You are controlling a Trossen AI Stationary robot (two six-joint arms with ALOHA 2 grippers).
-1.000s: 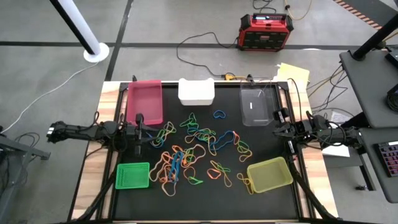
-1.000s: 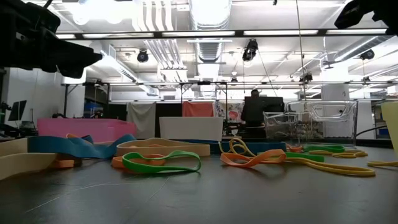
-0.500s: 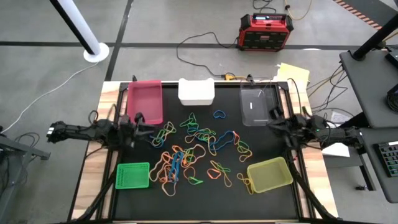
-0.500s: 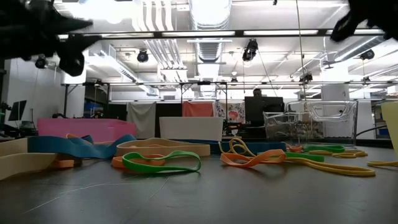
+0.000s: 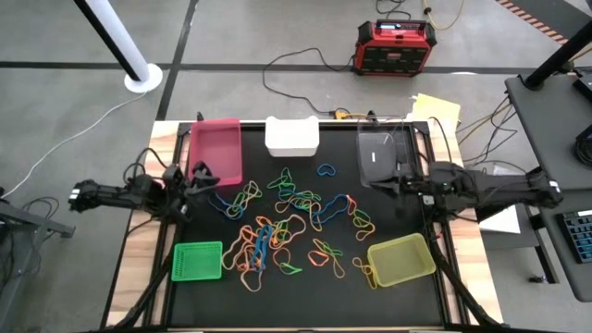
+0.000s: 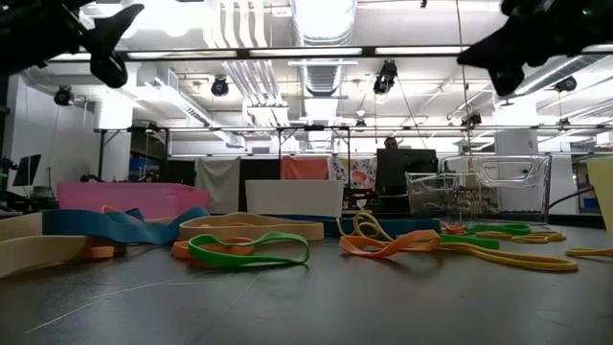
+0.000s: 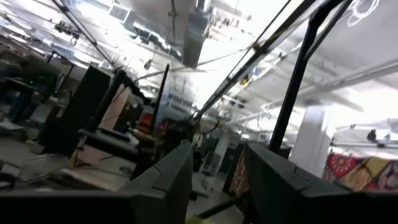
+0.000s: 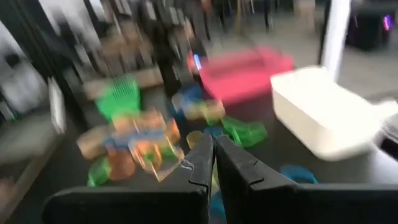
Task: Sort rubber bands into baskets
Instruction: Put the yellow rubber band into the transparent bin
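Both arms have moved since a second ago: the left claw, which pointed down beside the magenta-pink basket, now reaches toward that basket's near corner, and the right claw has slid from the bench's right edge to the near end of the clear basket.

Nearest the front of the bench sit the bright green basket at left and the yellow-green basket at right. Between them and spreading toward the middle lie the rubber bands, a loose tangle of orange, blue, green, yellow and tan loops, all on the dark mat.

The left claw stands partly parted with nothing between its fingers. The right claw is pressed closed and empty.

Along the far edge stand the magenta-pink basket, the white basket and the clear basket.
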